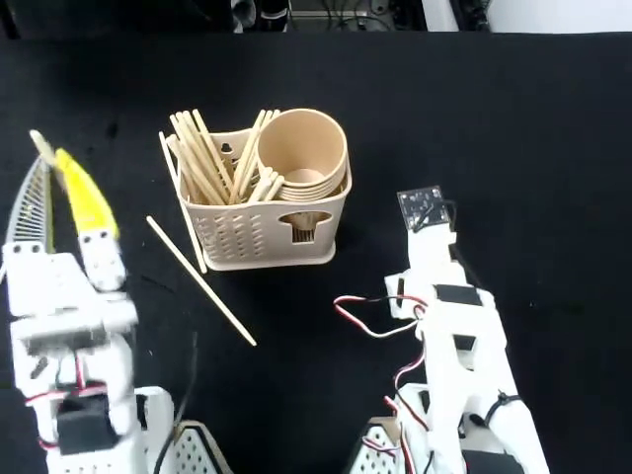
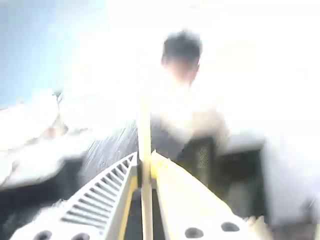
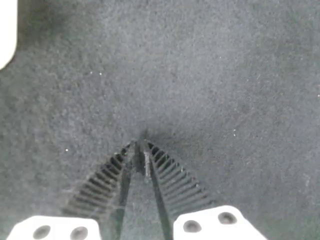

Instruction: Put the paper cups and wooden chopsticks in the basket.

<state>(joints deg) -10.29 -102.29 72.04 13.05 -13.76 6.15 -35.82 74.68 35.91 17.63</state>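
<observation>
At the left side of the table, which is covered with black cloth, the left gripper is seen in the high view, pointed away from the arm's base. One finger is yellow and the other is white and ribbed. In the left wrist view the two fingers are pressed together on a held chopstick, which stands out past the fingertips. The background of that view is too blurred to be told.

A little to the right, a loose chopstick lies flat on the cloth. It runs diagonally, and its far end is near the left lower corner of the basket. Whether it touches the basket cannot be told.

The basket is beige, with small holes in its wall, and stands upright near the middle of the table. In its left part a bundle of chopsticks is placed upright and spread like a fan. In its right part the paper cups are stacked one in another, with the opening turned up.

At the right side, the right arm is folded low, and red and white wires hang beside it. In the right wrist view the right gripper is closed, with nothing between its fingers. Its tips are at the black cloth.
</observation>
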